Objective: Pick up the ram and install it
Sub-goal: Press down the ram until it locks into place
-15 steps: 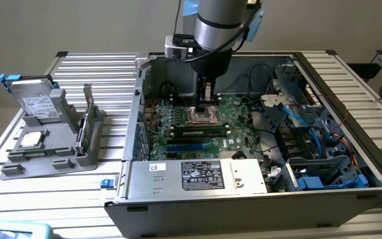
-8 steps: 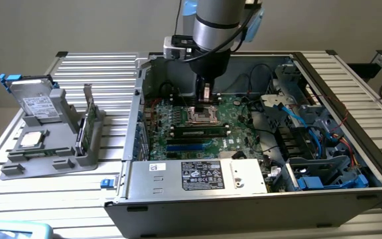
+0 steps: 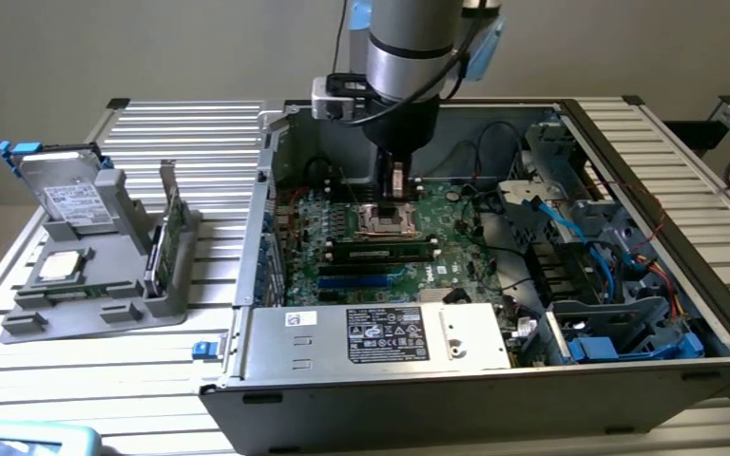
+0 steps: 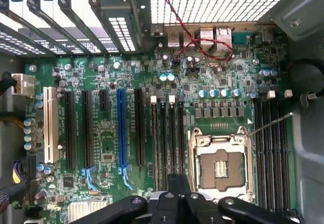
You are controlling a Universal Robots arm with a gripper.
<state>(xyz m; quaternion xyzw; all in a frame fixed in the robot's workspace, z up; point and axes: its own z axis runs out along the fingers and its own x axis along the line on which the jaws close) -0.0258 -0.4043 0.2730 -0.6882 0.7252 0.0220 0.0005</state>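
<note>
Ram stands on edge in one of the long slots of the motherboard, just on the near side of the CPU socket in the exterior view. Its row of chips faces the camera, so the slot carries it, not the arm. Whether the end latches have caught is too small to tell. The gripper hangs straight down over the socket area, near the stick but apart from it, jaws clenched together with nothing between them. In the wrist view the gripper points at the bank of black slots beside the open socket; which one carries the stick I cannot tell there. Room is tight inside the computer case: the power supply box closes the near side, blue cables crowd the exterior view's right, and a red-and-black wire loops over the rear connectors. On the exterior view's left, a grey holder keeps the broader green card upright, well apart.
</note>
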